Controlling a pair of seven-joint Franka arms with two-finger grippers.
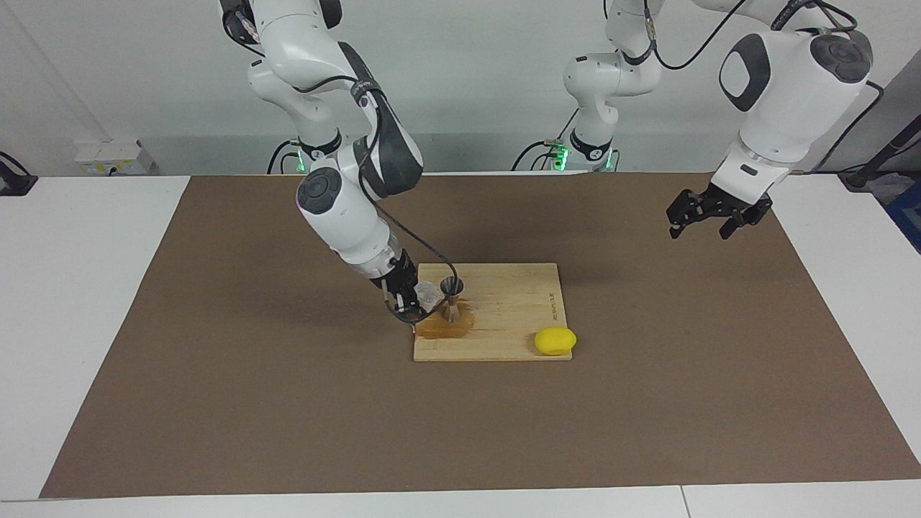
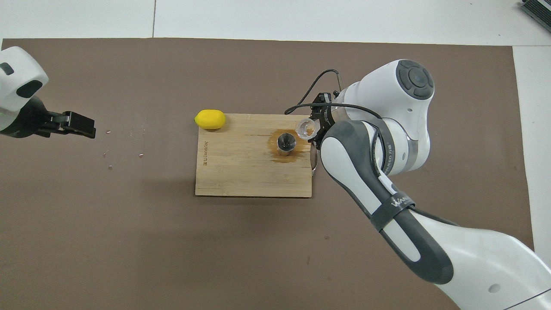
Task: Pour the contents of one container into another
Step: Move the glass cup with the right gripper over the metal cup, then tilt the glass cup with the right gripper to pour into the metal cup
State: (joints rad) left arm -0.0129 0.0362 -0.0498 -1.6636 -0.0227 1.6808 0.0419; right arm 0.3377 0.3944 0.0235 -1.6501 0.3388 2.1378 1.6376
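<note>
Tilting glass cup [image 1: 429, 292] beside jigger [image 1: 452, 296]; spill [image 2: 282, 157] clearer overhead.

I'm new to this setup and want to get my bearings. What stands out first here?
The right gripper holds a clear glass cup tipped toward the metal jigger, which stands in a brown wet stain on the wooden board. A yellow lemon sits at the board's corner toward the left arm's end. The left gripper moves away from the board, open, over the brown mat.
</note>
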